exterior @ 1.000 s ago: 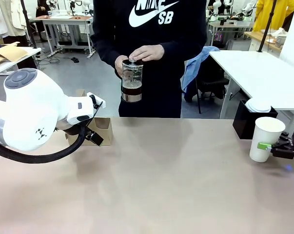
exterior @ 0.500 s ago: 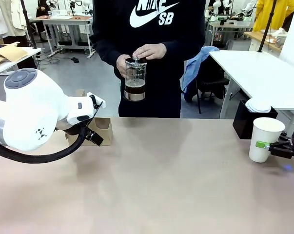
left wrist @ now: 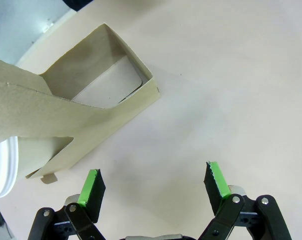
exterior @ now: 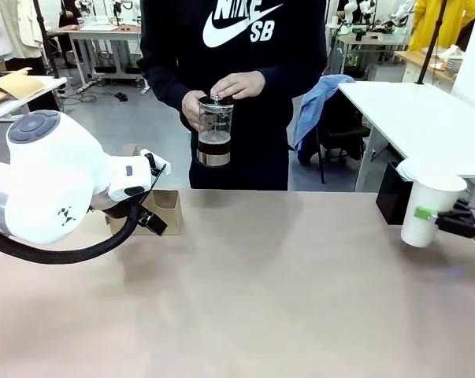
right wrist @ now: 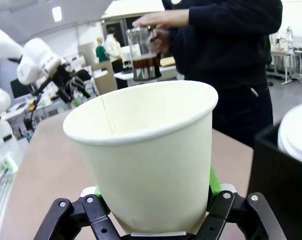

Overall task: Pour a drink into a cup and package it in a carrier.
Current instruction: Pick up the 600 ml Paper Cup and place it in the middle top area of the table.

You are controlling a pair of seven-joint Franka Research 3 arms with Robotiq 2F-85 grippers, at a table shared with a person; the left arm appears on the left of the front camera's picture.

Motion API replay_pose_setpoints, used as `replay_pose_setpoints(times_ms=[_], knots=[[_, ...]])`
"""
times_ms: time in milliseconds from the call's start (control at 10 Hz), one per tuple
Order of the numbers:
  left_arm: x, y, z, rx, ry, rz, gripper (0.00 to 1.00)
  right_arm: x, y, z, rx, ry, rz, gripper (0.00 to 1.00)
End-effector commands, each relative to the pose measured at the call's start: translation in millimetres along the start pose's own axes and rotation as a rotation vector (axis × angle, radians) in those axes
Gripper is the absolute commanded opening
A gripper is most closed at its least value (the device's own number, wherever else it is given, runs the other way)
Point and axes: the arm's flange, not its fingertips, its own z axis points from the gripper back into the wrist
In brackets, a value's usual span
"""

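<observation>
Grips the cup (exterior: 431, 203) about halfway up its wall with the right gripper (right wrist: 153, 205), pads squeezed onto both sides, at the right edge of the table (exterior: 284, 299), just beside the black box (exterior: 391, 197). Appears lidless and tipped a little. Has the left gripper (left wrist: 153, 182) spread wide and empty near the table's left edge, just beside the carrier (left wrist: 95, 115). Beyond the far edge, well apart from both: the jug (exterior: 214, 126), held up with the person's hand (exterior: 237, 83) on its lid and the drink (exterior: 214, 148) filling only its lower part.

Most likely to go wrong first: crushing. Could buckle the thin paper or squeeze it oval by pinching around the middle of the wall, then lose it once it is weighted with liquid. Could also clip the black box with the rim when carrying the cup toward the middle. Risks a spill if offered tilted or off-centre under the spout, or if jogged during pouring. Later, might catch the carrier's upright handle panel or miss a slot, sloshing an uncovered drink. Worth holding level, steady and clear of the box.
</observation>
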Motion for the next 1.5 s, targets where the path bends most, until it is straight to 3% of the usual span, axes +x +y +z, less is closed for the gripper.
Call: replay_pose_setpoints(times_ms=[0,300,700,1000,1300,1400], knots=[[-0.2,0.3,0.1,-0.001,0.0,0.001,1.0,34.9,30.2,-50.9,-0.046,0.011,-0.029,0.8],[-0.2,0.3,0.1,-0.001,0.0,0.001,1.0,53.4,38.4,-148.7,-0.067,-0.005,-0.016,0.8],[-0.2,0.3,0.1,-0.001,0.0,0.001,1.0,25.5,24.8,-254.5,-0.13,-0.051,-0.009,0.8],[-0.2,0.3,0.1,-0.001,0.0,0.001,1.0,-0.2,2.0,-281.8,-0.164,-0.023,0.007,0.8],[-0.2,0.3,0.1,-0.001,0.0,0.001,1.0,-4.9,-15.2,-275.1,-0.11,-0.024,-0.033,0.8],[-0.2,0.3,0.1,-0.001,0.0,0.001,1.0,-10.1,-4.8,-276.2,-0.133,-0.02,-0.016,0.8]])
